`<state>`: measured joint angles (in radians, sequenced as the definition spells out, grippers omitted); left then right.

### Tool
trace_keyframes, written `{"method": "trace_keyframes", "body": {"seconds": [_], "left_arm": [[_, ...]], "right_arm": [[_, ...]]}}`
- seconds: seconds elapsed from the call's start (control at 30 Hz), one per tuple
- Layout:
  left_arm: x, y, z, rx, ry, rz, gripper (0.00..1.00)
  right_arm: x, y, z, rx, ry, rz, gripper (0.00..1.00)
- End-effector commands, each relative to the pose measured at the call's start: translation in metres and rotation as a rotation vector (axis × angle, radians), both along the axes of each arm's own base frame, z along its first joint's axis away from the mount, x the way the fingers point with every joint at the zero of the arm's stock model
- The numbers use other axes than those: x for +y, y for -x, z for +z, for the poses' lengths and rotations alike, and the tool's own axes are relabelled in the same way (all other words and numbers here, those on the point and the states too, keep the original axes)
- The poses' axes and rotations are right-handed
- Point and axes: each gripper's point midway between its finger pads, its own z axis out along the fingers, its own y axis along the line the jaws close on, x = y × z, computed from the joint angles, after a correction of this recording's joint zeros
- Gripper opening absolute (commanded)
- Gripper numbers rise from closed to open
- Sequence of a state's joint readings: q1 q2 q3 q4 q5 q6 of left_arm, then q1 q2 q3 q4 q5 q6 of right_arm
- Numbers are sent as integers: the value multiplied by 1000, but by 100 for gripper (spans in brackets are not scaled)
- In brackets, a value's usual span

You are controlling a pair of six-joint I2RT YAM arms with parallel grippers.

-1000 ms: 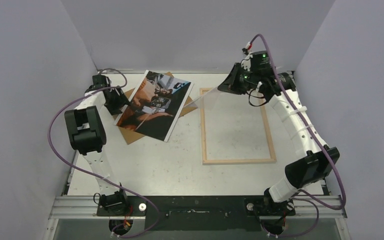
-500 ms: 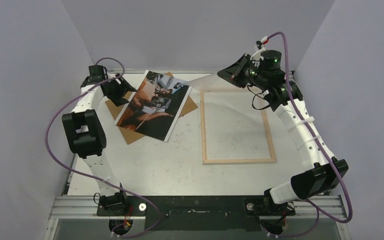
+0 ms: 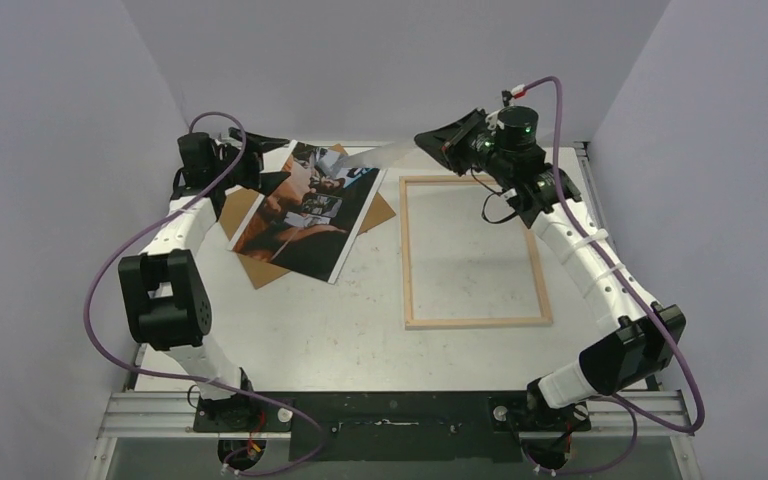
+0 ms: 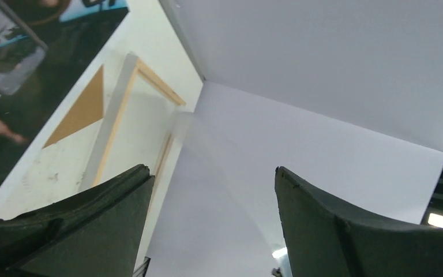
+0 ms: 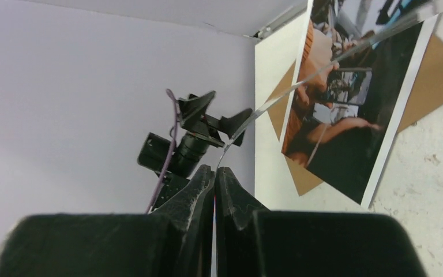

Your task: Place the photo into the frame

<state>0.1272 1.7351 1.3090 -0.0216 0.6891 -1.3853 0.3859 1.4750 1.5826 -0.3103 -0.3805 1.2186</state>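
Clear pane (image 3: 385,155) pinched in right gripper (image 5: 214,170), now farther left toward photo (image 3: 300,215) — left gripper (image 4: 211,169) gaping, higher.

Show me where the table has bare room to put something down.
Widest free patch: the near strip of table, in front of the photo and frame. A narrow lane runs between photo and frame; inside the frame is bare too. Crowded: the far left corner, with photo on board, left gripper, and the clear sheet the right gripper holds.
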Motion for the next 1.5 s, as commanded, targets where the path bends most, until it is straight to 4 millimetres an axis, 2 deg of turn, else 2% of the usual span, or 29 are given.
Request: {"method": "trace_keyframes", "body": {"seconds": [0.0,0.1,0.2,0.27,0.37,0.5,0.67,0.8,0.93,1.0,1.23,1.33,1.47], "left_arm": [[-10,0,84,-248,58,31,77],[-17,10,71,-166,61,47,78],[-17,24,47,-54,54,57,78],[-13,34,29,31,2,63,78],[-6,44,15,93,-107,61,78],[0,56,16,85,-256,24,78],[-13,77,19,139,-183,-20,79],[-31,69,26,140,-70,-27,79],[-68,65,34,145,-21,-83,79],[-80,67,34,161,-3,-103,79],[-90,83,29,258,50,-121,78],[-101,84,31,274,91,-144,77],[-108,81,21,324,110,-138,72]], "right_arm": [[17,1,-12,58,-80,-48,0],[34,5,-29,114,-107,-44,0],[45,7,-39,154,-118,-55,0],[46,7,-43,184,-117,-66,0],[43,8,-51,236,-85,-83,0],[40,10,-63,295,-65,-108,0],[46,10,-65,318,-79,-109,0],[55,10,-60,317,-95,-78,0],[58,14,-58,319,-88,-67,0],[57,13,-57,312,-98,-75,0],[57,13,-53,305,-124,-80,0],[58,13,-53,302,-130,-75,0],[62,13,-48,286,-150,-64,0]]}}
